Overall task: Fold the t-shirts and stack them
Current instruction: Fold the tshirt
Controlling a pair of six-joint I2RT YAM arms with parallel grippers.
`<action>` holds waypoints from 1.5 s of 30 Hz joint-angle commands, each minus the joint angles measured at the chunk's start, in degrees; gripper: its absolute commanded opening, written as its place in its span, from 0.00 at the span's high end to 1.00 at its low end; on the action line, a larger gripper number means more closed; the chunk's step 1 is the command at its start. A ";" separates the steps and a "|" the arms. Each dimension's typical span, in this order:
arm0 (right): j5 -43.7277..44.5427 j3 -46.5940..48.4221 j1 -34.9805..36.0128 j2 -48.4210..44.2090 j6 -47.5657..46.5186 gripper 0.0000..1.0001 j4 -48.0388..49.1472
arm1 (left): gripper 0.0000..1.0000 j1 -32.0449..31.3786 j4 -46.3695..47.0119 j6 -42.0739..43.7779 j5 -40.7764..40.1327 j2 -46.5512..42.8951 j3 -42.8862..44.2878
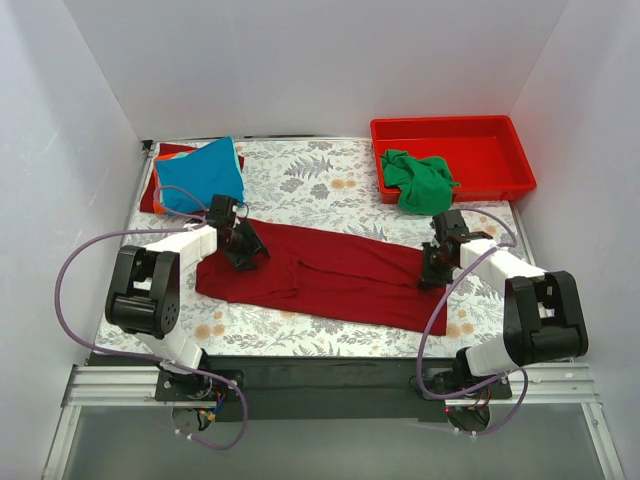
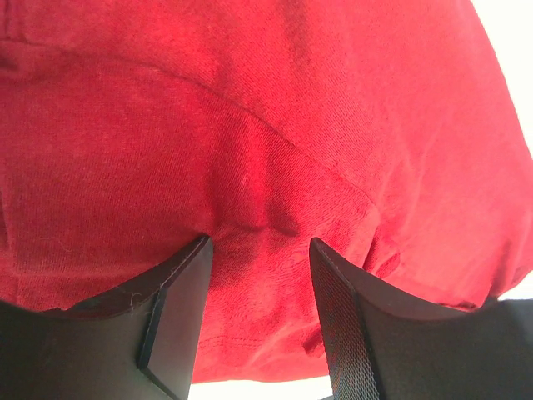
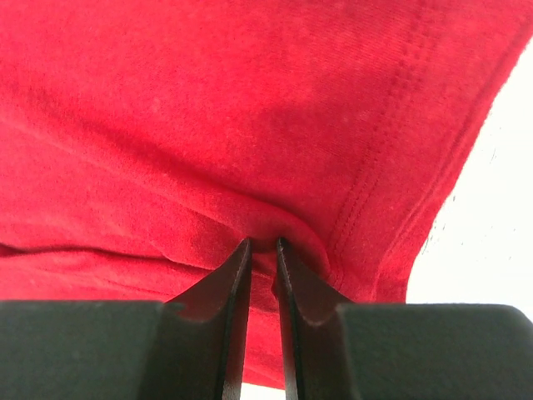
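The large dark red t-shirt (image 1: 320,272) lies folded lengthwise in a long band across the middle of the table. My left gripper (image 1: 243,246) is down on its left end. In the left wrist view its jaws (image 2: 260,246) stand apart, with the red cloth (image 2: 250,125) slightly puckered between them. My right gripper (image 1: 432,268) is at the shirt's right end. In the right wrist view it (image 3: 263,243) is shut on a pinched fold of the cloth (image 3: 208,108) near a stitched hem. The bright blue t-shirt (image 1: 202,173) lies on orange (image 1: 158,164) and red (image 1: 172,150) ones at the back left. The green t-shirt (image 1: 418,180) is crumpled over the tray's front rim.
The rigid red plastic tray (image 1: 490,140) stands at the back right. The floral table cloth (image 1: 320,175) covers the table. White walls close in the left, back and right sides. Purple cables loop from both arms near the front edge.
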 commanded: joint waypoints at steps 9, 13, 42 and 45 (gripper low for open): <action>0.17 -4.09 2.72 -3.41 1.68 0.75 -10.88 | 0.50 -2.44 -0.26 6.89 -7.36 10.95 5.81; 1.84 3.01 3.34 -3.85 -0.51 0.75 -14.74 | 0.50 -3.50 -2.82 5.67 -6.57 6.75 9.59; -3.17 -0.66 6.42 2.04 -5.80 0.73 -5.69 | 0.49 -3.67 2.01 -3.92 0.47 8.65 2.56; -3.34 -2.06 6.68 1.51 -4.39 0.73 -6.93 | 0.49 -5.08 2.19 -3.13 0.11 11.28 5.02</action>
